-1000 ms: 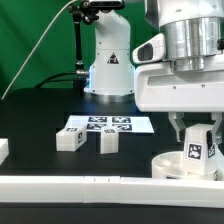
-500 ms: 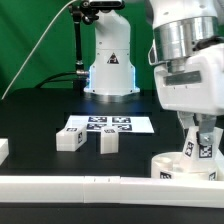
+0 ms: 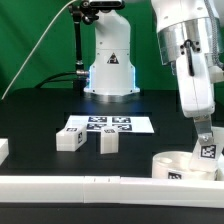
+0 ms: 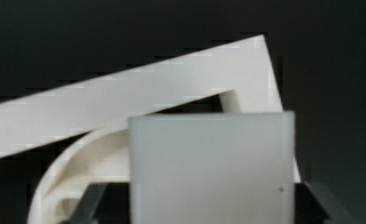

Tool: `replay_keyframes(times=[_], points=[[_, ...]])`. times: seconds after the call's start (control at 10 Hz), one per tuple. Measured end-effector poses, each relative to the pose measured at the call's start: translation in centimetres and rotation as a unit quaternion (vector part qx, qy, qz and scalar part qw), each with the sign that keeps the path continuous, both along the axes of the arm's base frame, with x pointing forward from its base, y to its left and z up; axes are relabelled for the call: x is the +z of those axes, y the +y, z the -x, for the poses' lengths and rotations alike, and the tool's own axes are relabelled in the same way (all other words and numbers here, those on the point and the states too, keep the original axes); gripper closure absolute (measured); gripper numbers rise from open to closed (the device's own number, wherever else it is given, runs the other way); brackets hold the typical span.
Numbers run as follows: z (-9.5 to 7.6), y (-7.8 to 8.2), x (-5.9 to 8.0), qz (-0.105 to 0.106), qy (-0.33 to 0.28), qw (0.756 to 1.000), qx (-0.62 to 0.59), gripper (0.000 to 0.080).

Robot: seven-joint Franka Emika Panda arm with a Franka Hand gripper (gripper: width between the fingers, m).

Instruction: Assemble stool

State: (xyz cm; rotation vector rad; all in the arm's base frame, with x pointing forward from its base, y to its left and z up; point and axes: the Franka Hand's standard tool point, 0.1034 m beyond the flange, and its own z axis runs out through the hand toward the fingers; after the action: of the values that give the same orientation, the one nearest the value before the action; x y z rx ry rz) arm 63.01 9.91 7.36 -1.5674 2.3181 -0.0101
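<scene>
Since a second back, behind the front rail (image 3: pixel 80 185), the gripper (image 3: pixel 205 142) is tipped over and the leg (image 3: pixel 208 154) pinched in it is angled at the seat (image 3: pixel 176 163), and letting go of it looks next. Farther off, a loose leg (image 3: pixel 68 139) and its twin (image 3: pixel 108 141) are left by the marker board (image 3: pixel 105 122).

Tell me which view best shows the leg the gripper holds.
The exterior view: the leg shows its tag, held by the gripper at the seat. The wrist view shows only one blank face, close up.
</scene>
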Motion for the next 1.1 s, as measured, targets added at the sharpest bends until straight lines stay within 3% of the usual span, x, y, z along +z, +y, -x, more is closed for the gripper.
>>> replay_keyframes(times=[0.1, 0.2, 0.3, 0.4, 0.5, 1.0, 1.1], points=[[0.1, 0.1, -0.1, -0.007, 0.003, 1.0, -0.017, 0.0459], [0.1, 0.3, 0.0, -0.007, 0.005, 1.0, -0.011, 0.0344], [0.2, 0.8, 0.4, -0.009, 0.018, 1.0, 0.024, 0.0344], [0.1, 1.2, 1.0, -0.008, 0.024, 0.998, 0.057, 0.0201], [-0.2, 1.6, 1.9, -0.013, 0.024, 0.997, 0.076, 0.016], [-0.2, 1.6, 1.9, 0.029, -0.013, 0.97, 0.241, 0.015], [-0.1, 1.7, 1.9, 0.045, -0.015, 0.953, 0.3, 0.015]])
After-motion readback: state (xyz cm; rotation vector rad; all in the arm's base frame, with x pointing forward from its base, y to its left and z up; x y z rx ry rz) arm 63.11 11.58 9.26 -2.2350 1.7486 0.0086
